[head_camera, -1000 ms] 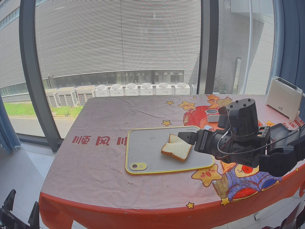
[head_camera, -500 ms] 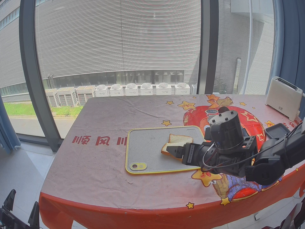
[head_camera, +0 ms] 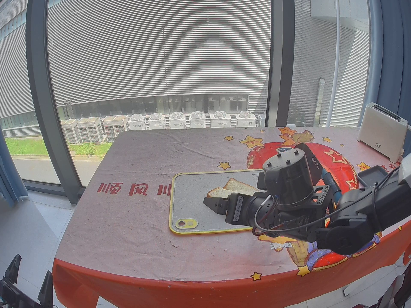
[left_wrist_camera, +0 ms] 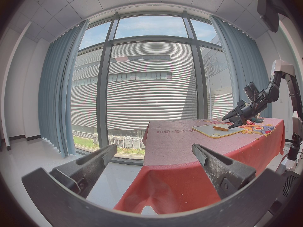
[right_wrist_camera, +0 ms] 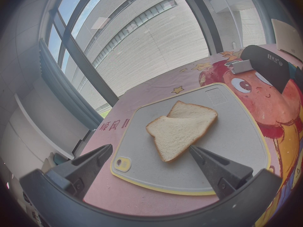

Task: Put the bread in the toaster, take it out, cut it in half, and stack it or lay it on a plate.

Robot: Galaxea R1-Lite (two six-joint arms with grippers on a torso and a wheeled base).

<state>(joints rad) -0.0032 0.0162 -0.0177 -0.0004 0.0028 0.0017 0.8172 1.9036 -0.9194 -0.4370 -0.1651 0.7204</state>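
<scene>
My right gripper (head_camera: 210, 202) has slid left and now sits low over the near part of the board (head_camera: 192, 212), jaws spread wide and holding nothing. Nearest of all, my left gripper (left_wrist_camera: 154, 148) hangs off the table's (head_camera: 137, 236) left corner, also spread and empty. Just beyond my right fingertips, two bread slices (right_wrist_camera: 180, 130) lie overlapped on the board. The toaster (head_camera: 382, 131) stands at the far right edge.

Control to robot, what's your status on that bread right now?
Left gripper open, low beside the table. Right gripper open over two overlapping bread slices on the cutting board. Toaster stands at the table's far right.
</scene>
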